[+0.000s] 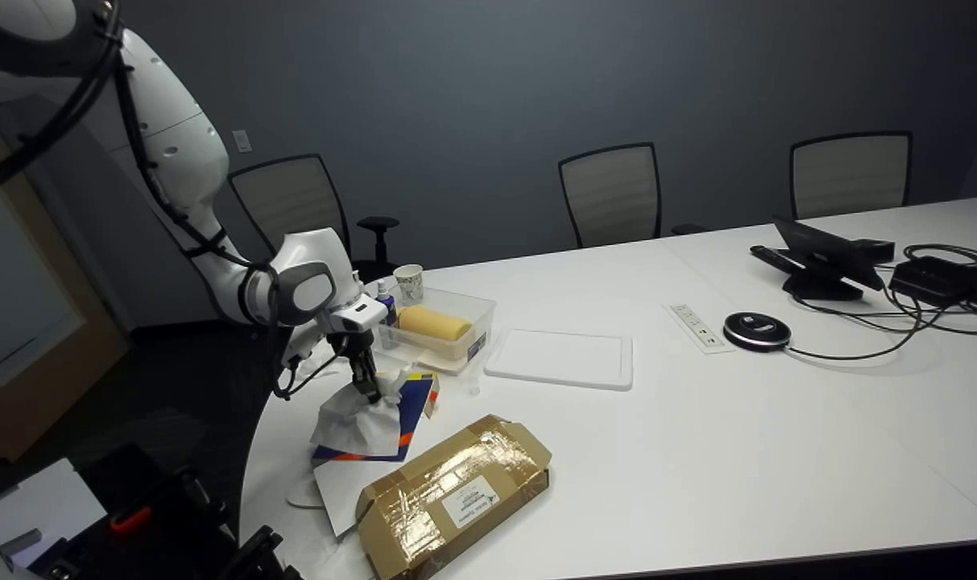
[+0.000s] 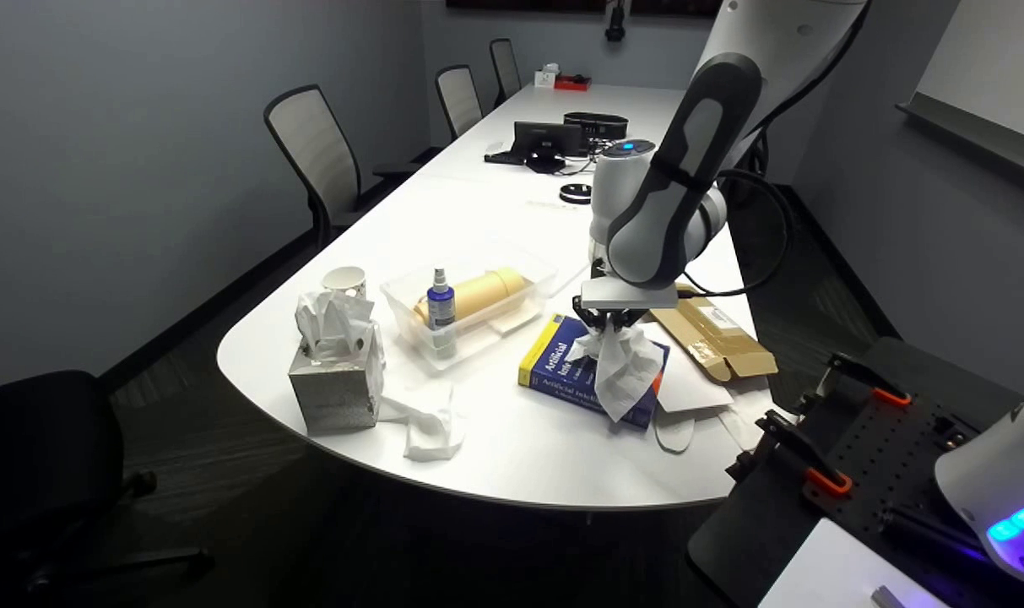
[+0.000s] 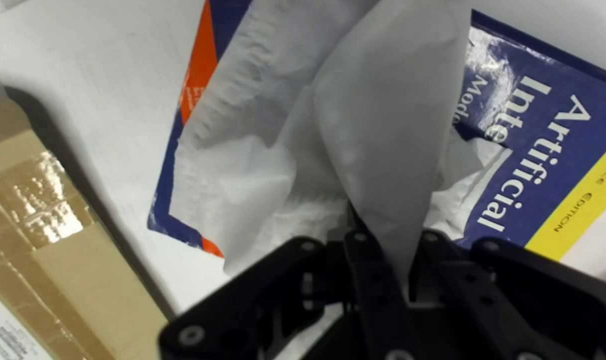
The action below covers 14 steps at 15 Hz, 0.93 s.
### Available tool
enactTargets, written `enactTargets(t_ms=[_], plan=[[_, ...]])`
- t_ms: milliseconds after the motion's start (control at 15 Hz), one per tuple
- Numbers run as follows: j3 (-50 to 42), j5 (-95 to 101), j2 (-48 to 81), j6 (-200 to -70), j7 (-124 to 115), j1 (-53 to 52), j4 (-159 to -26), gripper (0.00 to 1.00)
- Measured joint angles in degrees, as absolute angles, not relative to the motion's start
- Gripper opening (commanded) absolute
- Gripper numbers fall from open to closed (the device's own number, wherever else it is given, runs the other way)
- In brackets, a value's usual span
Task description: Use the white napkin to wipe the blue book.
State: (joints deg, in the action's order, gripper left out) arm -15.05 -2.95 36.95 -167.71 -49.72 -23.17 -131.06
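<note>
The blue book (image 1: 413, 403) lies flat on the table near its rounded end, with orange-red and yellow parts. It also shows in an exterior view (image 2: 554, 359) and in the wrist view (image 3: 527, 145). The rumpled white napkin (image 1: 359, 427) covers much of its cover and hangs past one edge in an exterior view (image 2: 625, 376). My gripper (image 1: 369, 391) points down over the book, shut on the napkin. In the wrist view the napkin (image 3: 382, 110) rises between the fingers (image 3: 390, 245) and hides the fingertips. Whether the fingertips press on the book cannot be told.
A brown taped cardboard packet (image 1: 456, 491) and a white sheet (image 2: 697, 388) lie beside the book. A clear bin (image 2: 444, 359) holds a yellow cylinder and a spray bottle (image 2: 441, 300). A tissue box (image 2: 334, 393), a cup (image 2: 345, 280) and loose tissue (image 2: 434, 431) stand nearby.
</note>
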Motion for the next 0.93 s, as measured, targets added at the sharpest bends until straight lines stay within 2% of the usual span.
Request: enactTargets(t_ms=[333,933], plan=[[-14.0,-4.6,37.0,-169.8,-49.8,-23.0,-130.3,0.03],[-8.5,-15.8,39.6,-183.8,-49.8,-20.5,-130.4,0.03]])
